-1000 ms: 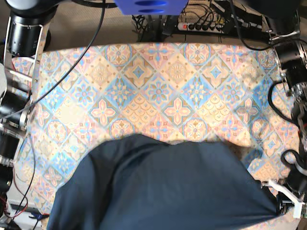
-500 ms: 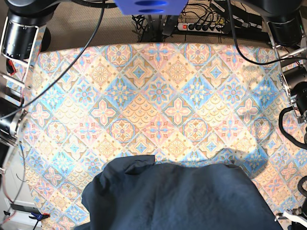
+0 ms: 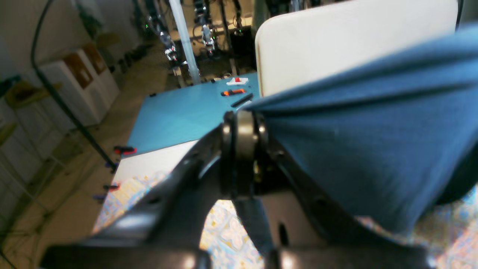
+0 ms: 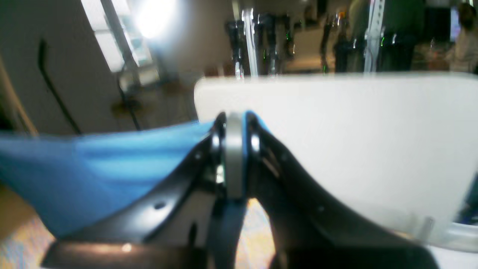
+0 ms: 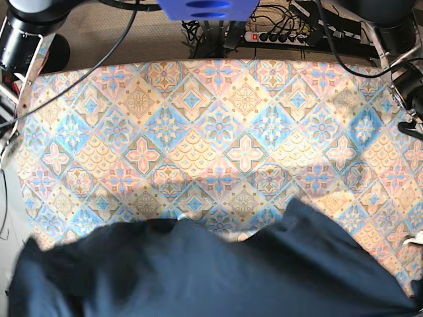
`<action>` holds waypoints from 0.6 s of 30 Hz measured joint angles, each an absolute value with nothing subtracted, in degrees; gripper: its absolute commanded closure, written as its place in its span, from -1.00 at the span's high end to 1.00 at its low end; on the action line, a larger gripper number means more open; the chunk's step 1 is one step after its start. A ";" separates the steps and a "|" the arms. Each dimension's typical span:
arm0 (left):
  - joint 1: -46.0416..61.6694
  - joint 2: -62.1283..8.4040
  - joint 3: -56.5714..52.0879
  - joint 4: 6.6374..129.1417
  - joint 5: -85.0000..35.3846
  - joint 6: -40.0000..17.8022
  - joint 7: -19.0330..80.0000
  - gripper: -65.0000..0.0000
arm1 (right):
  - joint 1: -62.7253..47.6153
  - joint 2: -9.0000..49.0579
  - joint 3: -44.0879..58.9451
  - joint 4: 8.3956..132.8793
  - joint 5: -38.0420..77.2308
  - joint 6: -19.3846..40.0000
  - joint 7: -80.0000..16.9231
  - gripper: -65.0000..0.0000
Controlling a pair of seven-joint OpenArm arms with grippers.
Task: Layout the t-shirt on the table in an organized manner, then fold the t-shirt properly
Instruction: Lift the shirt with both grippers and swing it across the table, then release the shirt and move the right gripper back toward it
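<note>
Wrist views: each tool, left tool (image 3: 242, 149) and right tool (image 4: 233, 157), clenches the t-shirt (image 5: 211, 271).

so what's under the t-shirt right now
The patterned table runs under the navy t-shirt along the near edge. Whether anything else lies beneath cannot be seen; the fabric covers that whole strip.
</note>
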State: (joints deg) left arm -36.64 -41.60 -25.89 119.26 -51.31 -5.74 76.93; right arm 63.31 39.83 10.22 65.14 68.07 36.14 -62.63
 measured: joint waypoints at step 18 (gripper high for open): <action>-26.13 -45.67 -33.95 118.63 -50.35 -5.15 78.19 -1.00 | 46.26 43.77 14.33 81.89 68.07 39.77 -61.12 -0.98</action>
State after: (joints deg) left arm -26.13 -45.67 -33.95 118.63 -50.35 -5.15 78.19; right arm 46.26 43.77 14.33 81.89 68.07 39.77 -61.12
